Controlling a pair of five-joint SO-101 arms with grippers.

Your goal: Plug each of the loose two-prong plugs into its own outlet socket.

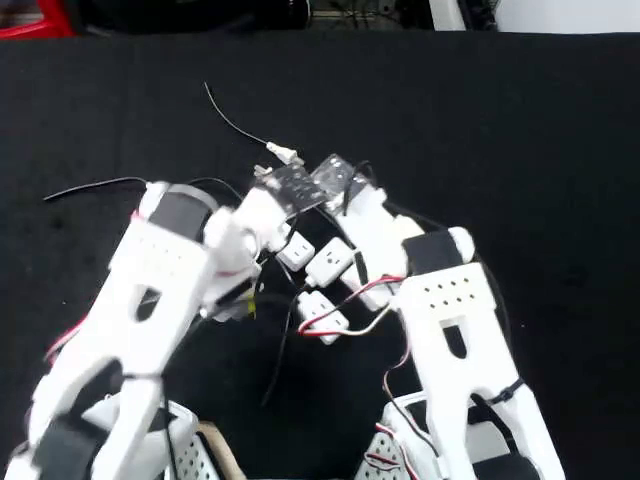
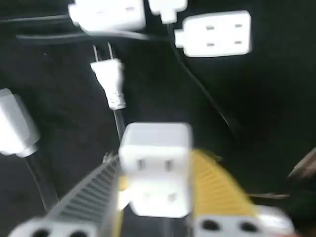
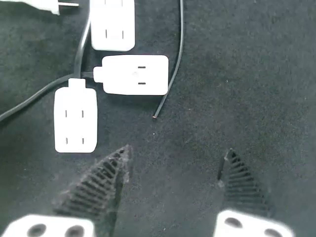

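One boxy socket [image 2: 155, 168] between ribbed fingers [image 2: 89, 192]

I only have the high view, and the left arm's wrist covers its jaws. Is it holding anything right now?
Observer: Yes. Its wrist view shows the left gripper shut on a white outlet socket.
Operator: And the right one?
Observer: The right gripper is open and empty, over bare black table.
Operator: Any loose plug close to the left arm?
Observer: A white two-prong plug lies on the table just past the held socket, its prongs pointing away from it toward another socket.
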